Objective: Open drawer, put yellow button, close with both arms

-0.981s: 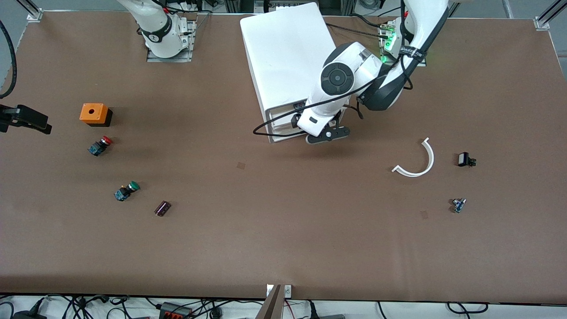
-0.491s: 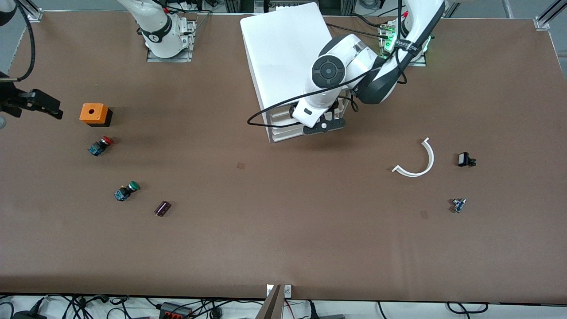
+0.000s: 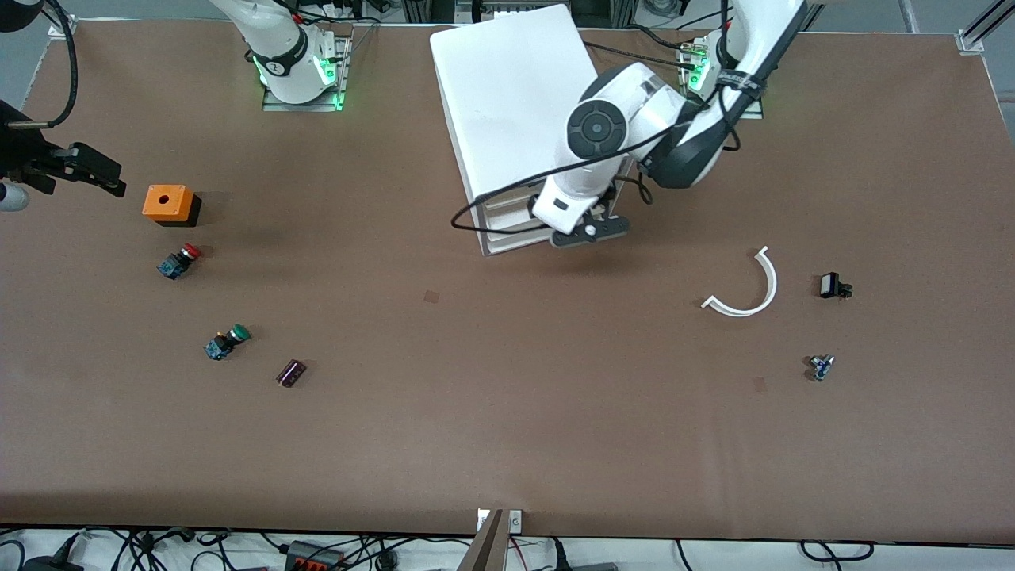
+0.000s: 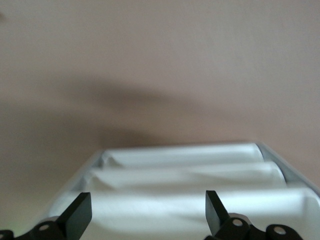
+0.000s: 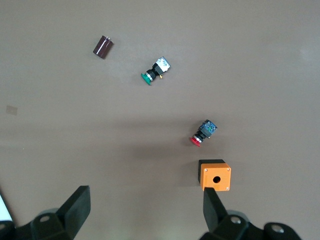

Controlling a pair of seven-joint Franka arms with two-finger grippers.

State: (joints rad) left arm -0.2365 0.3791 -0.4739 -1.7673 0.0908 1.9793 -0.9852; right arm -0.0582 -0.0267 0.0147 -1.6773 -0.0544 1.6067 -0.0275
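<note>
The white cabinet (image 3: pixel 511 87) stands at the robots' edge of the table, its drawer fronts facing the front camera. The top drawer (image 3: pixel 501 203) looks pushed in, level with the lower ones. My left gripper (image 3: pixel 591 231) is open and empty, right in front of the drawer fronts. In the left wrist view the open left gripper (image 4: pixel 147 212) spans the white drawer ridges (image 4: pixel 180 175). My right gripper (image 3: pixel 89 170) is open and empty in the air beside the orange box (image 3: pixel 168 203); the right wrist view shows it (image 5: pixel 145 206) over the box, the red-capped and green-capped buttons and the dark purple part. The yellow button is out of view.
A red-capped button (image 3: pixel 179 261), a green-capped button (image 3: pixel 227 342) and a dark purple part (image 3: pixel 291 373) lie toward the right arm's end. A white curved strip (image 3: pixel 749 287), a black clip (image 3: pixel 833 285) and a small blue part (image 3: pixel 821 366) lie toward the left arm's end.
My left gripper pushed in against the drawer fronts, then drew back slightly. My right gripper has moved toward the robots' edge of the table and closer to the orange box.
</note>
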